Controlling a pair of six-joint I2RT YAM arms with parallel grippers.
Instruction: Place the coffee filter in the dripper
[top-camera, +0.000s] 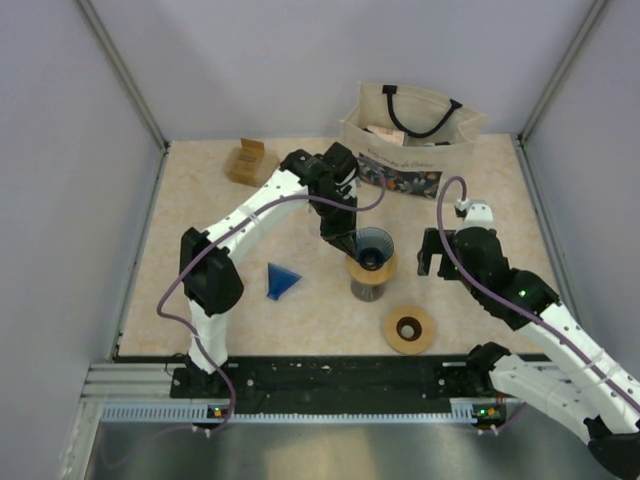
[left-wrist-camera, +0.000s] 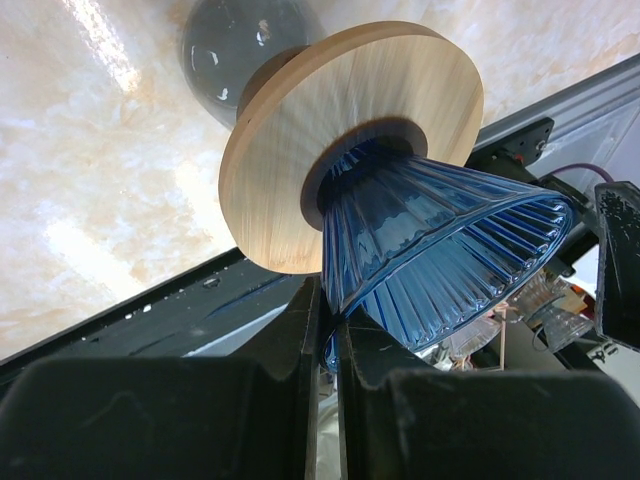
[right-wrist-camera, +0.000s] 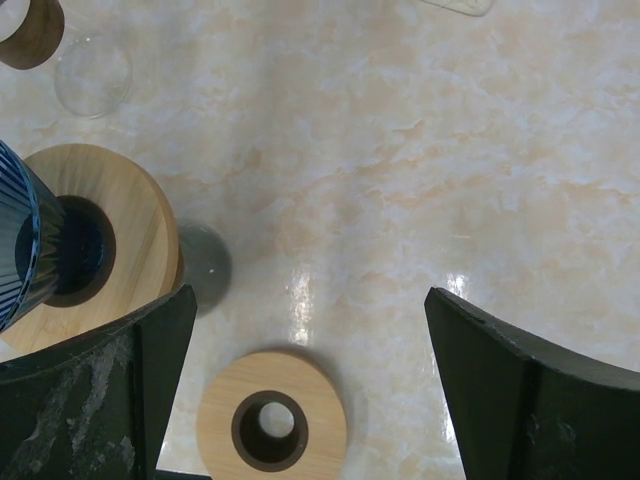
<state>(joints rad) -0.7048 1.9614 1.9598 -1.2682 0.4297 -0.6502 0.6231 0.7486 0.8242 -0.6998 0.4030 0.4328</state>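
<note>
The blue ribbed coffee filter (top-camera: 374, 246) sits in the dripper's wooden collar (top-camera: 372, 268) on top of a glass (top-camera: 368, 290) at the table's middle. My left gripper (top-camera: 346, 240) is shut on the filter's rim; in the left wrist view its jaws (left-wrist-camera: 328, 312) pinch the rim of the filter (left-wrist-camera: 440, 250) under the collar (left-wrist-camera: 340, 130). A blue cone, apparently a spare filter (top-camera: 282, 280), lies on its side left of the dripper, apart from both grippers. My right gripper (top-camera: 432, 252) is open and empty to the right of the dripper; the right wrist view (right-wrist-camera: 308, 295) shows table between its fingers.
A spare wooden ring (top-camera: 409, 329) lies near the front, also below the right gripper (right-wrist-camera: 270, 420). A canvas tote bag (top-camera: 410, 140) stands at the back. A small cardboard box (top-camera: 246, 160) is at the back left. A clear glass (right-wrist-camera: 92, 72) shows in the right wrist view.
</note>
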